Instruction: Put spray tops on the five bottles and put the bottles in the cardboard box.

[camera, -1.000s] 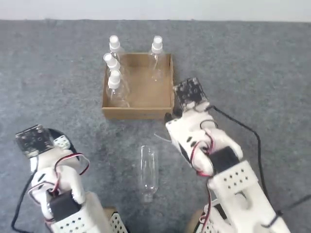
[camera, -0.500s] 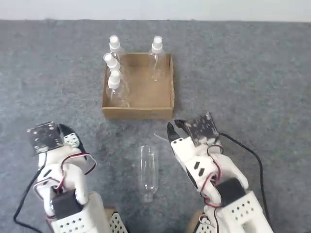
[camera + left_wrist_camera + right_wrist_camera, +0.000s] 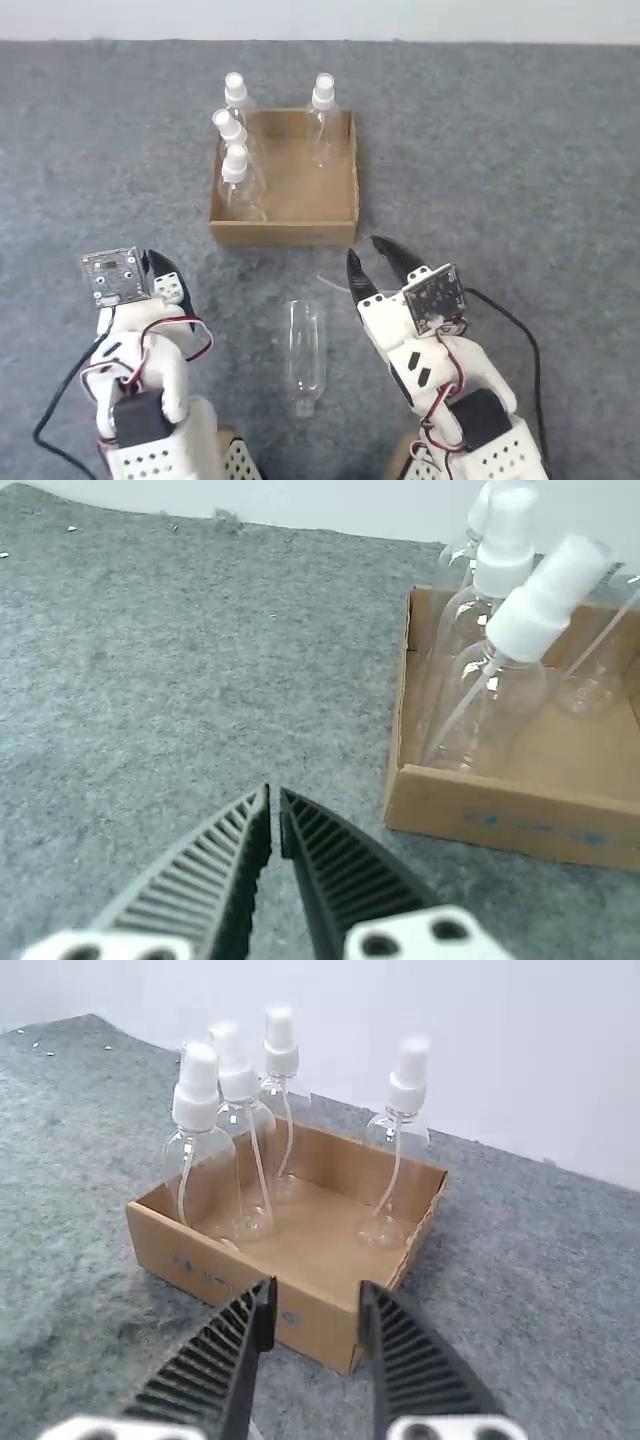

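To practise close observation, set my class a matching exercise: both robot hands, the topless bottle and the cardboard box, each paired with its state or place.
1. left hand
2. right hand
3. topless bottle
4. cardboard box

A. lying on the grey mat
B. open
C. holding four topped bottles
D. shut

Pairs: 1-D, 2-B, 3-A, 4-C

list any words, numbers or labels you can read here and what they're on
No text here can be read.
cardboard box, front wall: a line of faint blue print, too blurred to read.
capped bottles in the box: clear, no label seen.
loose bottle lying outside the box: clear, no label seen.
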Robot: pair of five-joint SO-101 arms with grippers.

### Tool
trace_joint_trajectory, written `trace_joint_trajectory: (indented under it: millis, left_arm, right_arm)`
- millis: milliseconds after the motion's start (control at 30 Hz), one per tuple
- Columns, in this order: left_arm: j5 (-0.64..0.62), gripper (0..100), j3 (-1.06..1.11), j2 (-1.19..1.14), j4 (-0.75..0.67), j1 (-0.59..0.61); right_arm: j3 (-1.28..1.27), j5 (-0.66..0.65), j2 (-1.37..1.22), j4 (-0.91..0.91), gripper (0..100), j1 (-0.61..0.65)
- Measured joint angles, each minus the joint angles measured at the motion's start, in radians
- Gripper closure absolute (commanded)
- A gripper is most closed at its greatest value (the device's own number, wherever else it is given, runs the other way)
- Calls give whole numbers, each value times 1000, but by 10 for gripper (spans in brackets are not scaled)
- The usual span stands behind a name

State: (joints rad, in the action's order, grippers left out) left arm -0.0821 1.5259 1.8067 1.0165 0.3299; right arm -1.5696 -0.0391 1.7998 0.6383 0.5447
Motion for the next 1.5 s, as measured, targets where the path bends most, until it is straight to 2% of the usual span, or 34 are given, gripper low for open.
trace_joint_trajectory:
  millis: [400,567,833,1000,1267,1500]
  left_arm:
    - [0,987,18,0,0,2]
    - [0,987,18,0,0,2]
    - [0,987,18,0,0,2]
    - [0,987,18,0,0,2]
    - [0,987,18,0,0,2]
    - [0,987,18,0,0,2]
  right_arm:
    - [-29,0,0,0,862,6]
    - [-29,0,0,2,807,6]
    - [95,0,0,207,827,3]
    - [146,0,2,247,828,3]
    - [222,-51,-6,287,828,137]
    - [348,-52,-258,290,828,158]
